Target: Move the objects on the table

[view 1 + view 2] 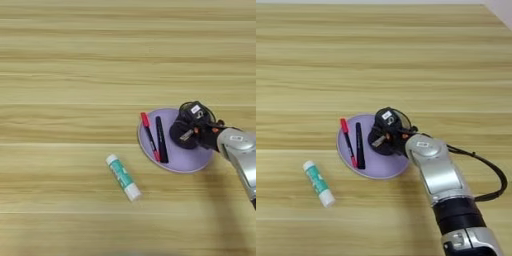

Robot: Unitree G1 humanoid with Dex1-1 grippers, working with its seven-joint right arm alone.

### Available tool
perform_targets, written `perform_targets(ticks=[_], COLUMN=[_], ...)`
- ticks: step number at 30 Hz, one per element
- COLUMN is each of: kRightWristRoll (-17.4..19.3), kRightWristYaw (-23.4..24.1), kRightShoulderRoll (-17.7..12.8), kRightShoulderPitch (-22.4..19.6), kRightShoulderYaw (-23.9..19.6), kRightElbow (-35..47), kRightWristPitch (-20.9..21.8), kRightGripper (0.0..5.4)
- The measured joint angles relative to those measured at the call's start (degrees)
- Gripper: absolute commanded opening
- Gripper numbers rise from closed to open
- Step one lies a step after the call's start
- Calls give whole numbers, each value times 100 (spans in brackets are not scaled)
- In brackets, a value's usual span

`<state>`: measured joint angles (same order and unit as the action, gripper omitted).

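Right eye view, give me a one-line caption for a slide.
Robot's right gripper over a purple plate holding a red pen and black pen; glue stick lies on the table.

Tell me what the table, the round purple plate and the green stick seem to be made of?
The table looks like pale wood, or a wood-look layer: long grain stripes. The plate seems smooth matte plastic, evenly lilac. The glue stick looks like plastic, a teal label between white ends.
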<state>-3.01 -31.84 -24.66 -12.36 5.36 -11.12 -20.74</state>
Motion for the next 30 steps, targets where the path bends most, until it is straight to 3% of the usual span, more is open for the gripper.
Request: perform_targets(ticks=[28,30], kRightWristRoll=[-147,-158], kRightWristYaw=[4,4], kRightShoulderRoll=[18,19], kRightShoulderPitch=[74,75], kRightShoulderYaw=[156,161], kRightElbow=[-155,-178], kRightWristPitch=[51,62], kRightGripper=[44,84])
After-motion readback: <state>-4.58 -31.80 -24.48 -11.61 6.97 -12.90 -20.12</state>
